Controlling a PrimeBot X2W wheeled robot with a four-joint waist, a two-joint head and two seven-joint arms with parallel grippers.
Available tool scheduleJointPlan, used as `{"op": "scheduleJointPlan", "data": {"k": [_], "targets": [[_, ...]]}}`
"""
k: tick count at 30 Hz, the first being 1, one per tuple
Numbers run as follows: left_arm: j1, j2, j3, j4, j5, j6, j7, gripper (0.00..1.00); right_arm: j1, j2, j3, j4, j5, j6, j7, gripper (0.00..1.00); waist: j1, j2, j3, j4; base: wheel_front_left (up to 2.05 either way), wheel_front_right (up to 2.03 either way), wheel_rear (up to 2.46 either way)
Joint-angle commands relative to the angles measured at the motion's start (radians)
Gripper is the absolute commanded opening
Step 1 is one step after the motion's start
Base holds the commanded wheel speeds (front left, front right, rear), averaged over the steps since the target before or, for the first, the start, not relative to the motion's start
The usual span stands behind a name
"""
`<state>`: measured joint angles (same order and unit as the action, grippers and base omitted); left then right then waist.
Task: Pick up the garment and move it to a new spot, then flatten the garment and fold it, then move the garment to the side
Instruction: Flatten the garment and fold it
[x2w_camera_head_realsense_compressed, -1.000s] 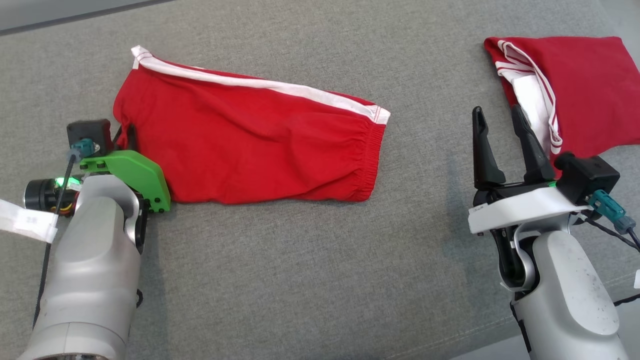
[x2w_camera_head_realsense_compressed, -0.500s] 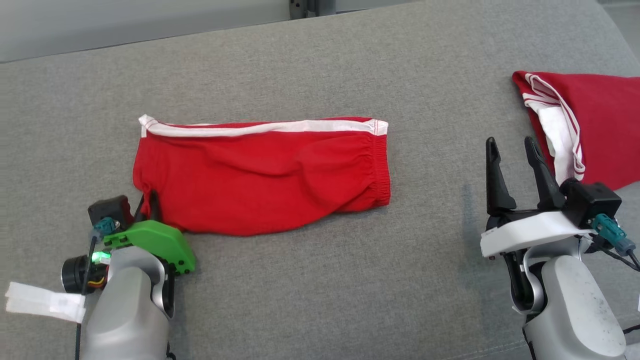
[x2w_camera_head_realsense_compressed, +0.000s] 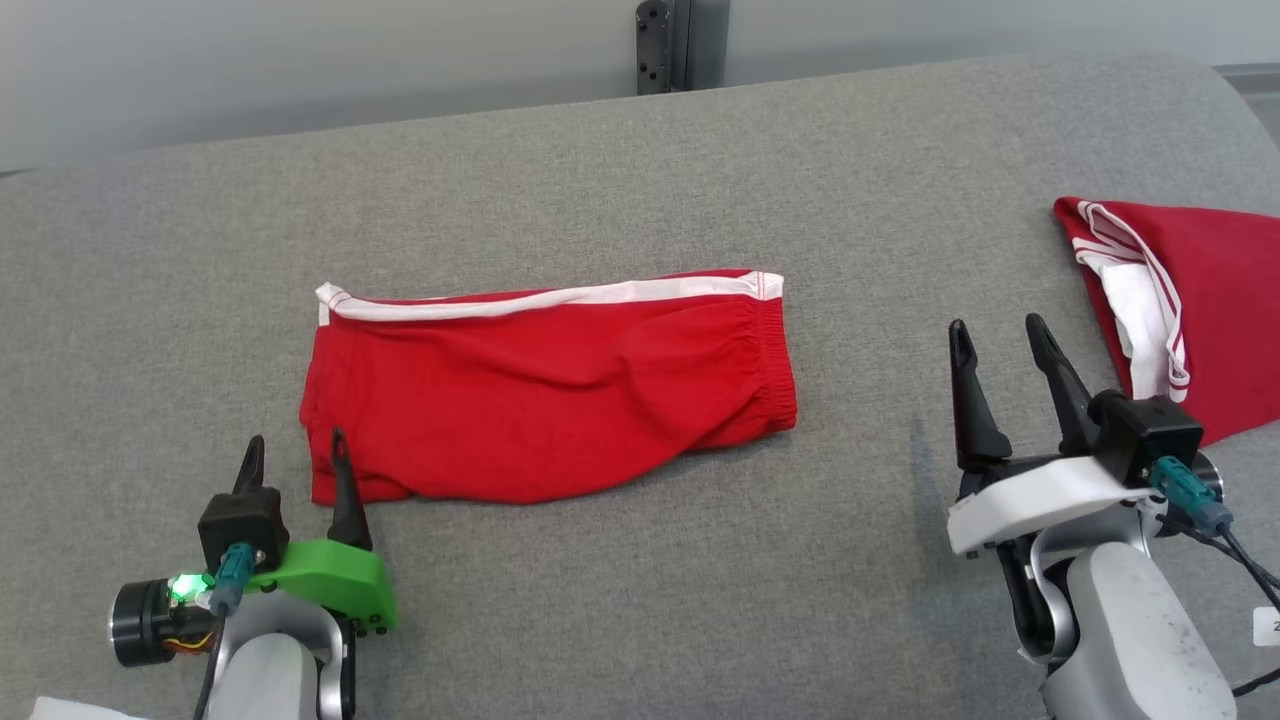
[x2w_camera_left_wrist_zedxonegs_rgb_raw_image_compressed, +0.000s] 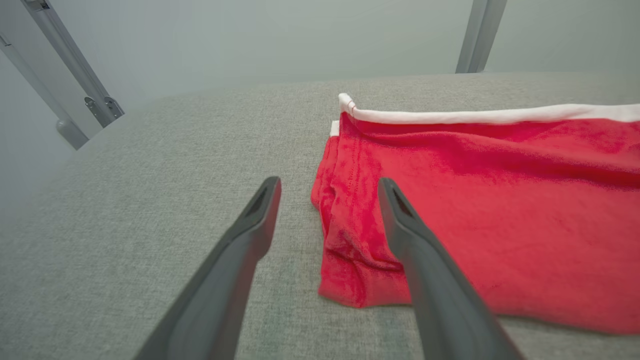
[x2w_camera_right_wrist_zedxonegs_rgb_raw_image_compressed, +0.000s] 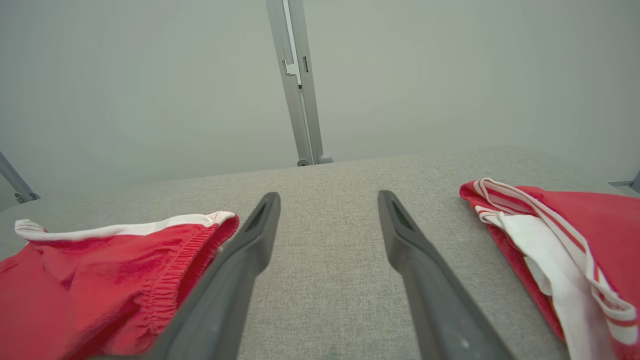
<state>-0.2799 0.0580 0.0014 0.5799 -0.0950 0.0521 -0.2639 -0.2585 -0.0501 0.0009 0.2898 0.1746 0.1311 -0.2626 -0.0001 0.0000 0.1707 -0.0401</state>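
The left gripper (x2w_camera_head_realsense_compressed: 295, 458) has its two fingers spread and nothing between them. It sits at the garment's (x2w_camera_head_realsense_compressed: 550, 400) near left corner, and in the left wrist view one finger (x2w_camera_left_wrist_zedxonegs_rgb_raw_image_compressed: 400, 225) crosses that corner's hem; whether it touches the cloth cannot be told. The right gripper (x2w_camera_head_realsense_compressed: 997, 335) is also spread and empty, standing well clear of the garment's elastic waistband end, above bare cushion (x2w_camera_head_realsense_compressed: 600, 180). The garment, a pair of red shorts, lies flat on this grey cushion between the two grippers. It looks doubled lengthwise, with its white stripe (x2w_camera_head_realsense_compressed: 560, 296) running along the far edge and only soft wrinkles across the middle. Moving, flattening and at least one fold therefore appear to be done. What is probably left is perhaps a second fold, end to end, and then the shift to the side. Beyond the right gripper from the garment, a second red piece (x2w_camera_head_realsense_compressed: 1225, 300) with white trim lies folded, which may mark where that side is.
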Motion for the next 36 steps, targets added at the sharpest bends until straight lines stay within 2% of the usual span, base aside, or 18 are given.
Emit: {"op": "scheduleJointPlan", "data": {"k": [1,7,15,22,28,36], "targets": [[0.025,0.002,-0.004,-0.039,0.022,0.007,0.000,1.00,0.019,-0.002,0.005,0.007,-0.007,-0.001,-0.003,1.00,0.0001,0.0000,-0.019,0.004,0.00,0.00,0.00],[0.141,-0.003,0.003,-0.186,0.030,0.019,0.000,1.00,0.061,-0.002,0.040,0.028,-0.007,-0.001,-0.003,1.00,0.0001,0.0000,-0.067,0.013,0.00,0.00,0.00],[0.231,-0.006,-0.003,-0.251,0.016,0.029,0.001,1.00,0.107,-0.002,0.075,0.039,0.019,-0.001,-0.003,1.00,0.0001,0.0000,-0.098,0.029,0.00,0.00,0.00],[0.223,-0.006,-0.022,-0.269,-0.006,0.033,0.000,1.00,0.092,-0.002,0.074,0.030,0.014,-0.001,-0.003,1.00,0.0001,0.0000,-0.072,0.060,0.00,0.00,0.00],[0.189,-0.006,-0.057,-0.288,-0.014,0.038,0.000,1.00,0.052,-0.002,0.070,0.034,0.013,-0.001,-0.003,1.00,0.0001,0.0000,-0.024,0.106,0.00,0.00,0.00],[0.149,-0.006,-0.133,-0.281,-0.047,0.046,0.000,1.00,-0.016,-0.002,0.061,0.092,-0.025,-0.001,-0.003,1.00,0.0001,0.0000,0.054,0.210,0.00,0.00,0.00]]}}
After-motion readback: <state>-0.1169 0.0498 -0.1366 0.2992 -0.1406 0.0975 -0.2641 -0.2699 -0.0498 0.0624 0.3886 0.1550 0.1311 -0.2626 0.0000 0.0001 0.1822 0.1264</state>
